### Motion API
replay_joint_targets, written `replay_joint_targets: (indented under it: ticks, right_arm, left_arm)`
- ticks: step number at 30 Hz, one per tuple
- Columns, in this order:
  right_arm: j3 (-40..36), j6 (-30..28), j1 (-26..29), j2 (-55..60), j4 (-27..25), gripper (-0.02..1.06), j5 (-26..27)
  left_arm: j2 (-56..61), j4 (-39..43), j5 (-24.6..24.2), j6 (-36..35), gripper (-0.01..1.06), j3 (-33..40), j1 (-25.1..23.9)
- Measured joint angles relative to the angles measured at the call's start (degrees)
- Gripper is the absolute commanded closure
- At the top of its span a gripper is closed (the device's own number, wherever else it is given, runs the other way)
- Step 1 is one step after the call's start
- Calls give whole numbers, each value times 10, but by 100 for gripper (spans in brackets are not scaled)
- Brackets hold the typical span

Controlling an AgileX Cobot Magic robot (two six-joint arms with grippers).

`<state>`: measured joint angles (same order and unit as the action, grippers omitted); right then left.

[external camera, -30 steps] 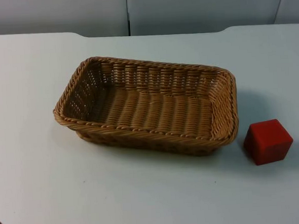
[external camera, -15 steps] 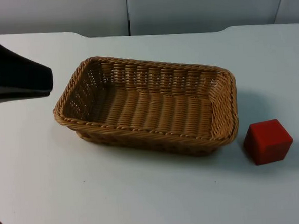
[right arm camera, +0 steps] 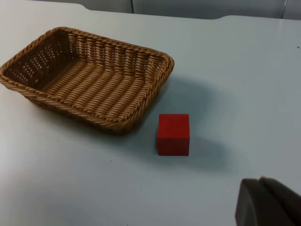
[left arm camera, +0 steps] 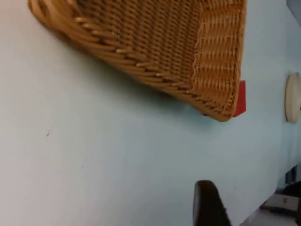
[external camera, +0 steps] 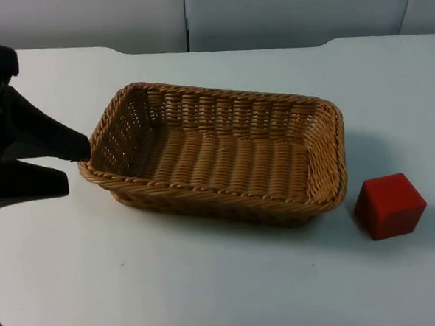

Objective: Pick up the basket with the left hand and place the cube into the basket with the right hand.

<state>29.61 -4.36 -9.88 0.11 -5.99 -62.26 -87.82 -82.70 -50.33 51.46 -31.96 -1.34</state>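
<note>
brown wicker basket [external camera: 217, 152] upright on table; red cube [external camera: 389, 206] just beside its right end.

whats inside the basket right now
Nothing: the basket shows only its bare woven floor. The red cube sits on the table beside it. The floor just behind the near wall is hidden.

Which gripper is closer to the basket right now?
Left. The left gripper sits open at the basket's left end; the right gripper waits back short of the red cube.
</note>
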Motion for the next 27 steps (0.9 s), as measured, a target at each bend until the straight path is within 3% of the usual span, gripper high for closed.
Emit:
replay_joint_targets:
  ticks: [8, 13, 17, 18, 21, 22, 25, 27]
  right_arm:
    - [0, 0, 0, 0, 0, 105, 0]
    - [0, 0, 0, 0, 0, 105, 0]
    - [0, 0, 0, 0, 0, 105, 0]
    - [0, 0, 0, 0, 0, 105, 0]
    - [0, 0, 0, 0, 0, 105, 0]
    - [0, 0, 0, 0, 0, 105, 0]
    - [0, 0, 0, 0, 0, 105, 0]
    - [0, 0, 0, 0, 0, 105, 0]
  left_arm:
    - [-65, -71, 6, -51, 58, 0, 7]
    - [-80, -152, 56, -31, 59, -4, 63]
    - [-82, -162, 197, -7, 59, -33, 145]
    - [-82, -162, 197, -7, 59, -33, 145]
    - [-82, -164, 298, 1, 59, -53, 172]
    - [-82, -164, 298, 1, 59, -53, 172]
    - [-82, -165, 375, 5, 59, -72, 173]
    - [-83, -166, 386, 6, 59, -78, 173]
